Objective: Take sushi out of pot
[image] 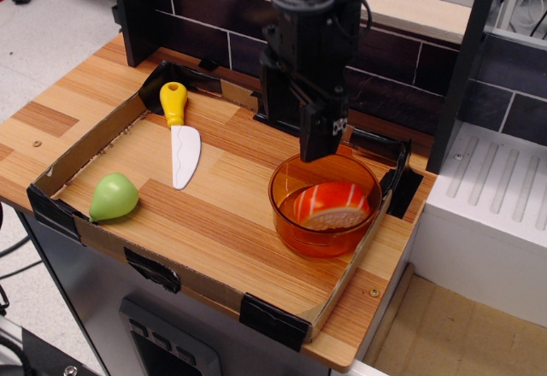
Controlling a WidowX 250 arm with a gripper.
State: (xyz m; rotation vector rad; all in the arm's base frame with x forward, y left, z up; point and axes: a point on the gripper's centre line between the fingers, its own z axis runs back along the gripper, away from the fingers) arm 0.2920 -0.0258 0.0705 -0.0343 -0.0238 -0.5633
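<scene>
The sushi (332, 205), orange with white stripes over a pale base, lies tilted inside the translucent orange pot (285, 195) at the right of the wooden tray. My black gripper (297, 132) hangs above the pot's back-left rim, up and left of the sushi, not touching it. Its two fingers (321, 137) stand apart, so it is open and empty.
A yellow-handled toy knife (179, 137) lies at the tray's back left. A green toy pear (113, 196) sits at the front left. A cardboard rim (198, 284) with black corner clips edges the tray. A dark tiled wall (393, 73) rises behind, and a white unit (491, 214) stands to the right.
</scene>
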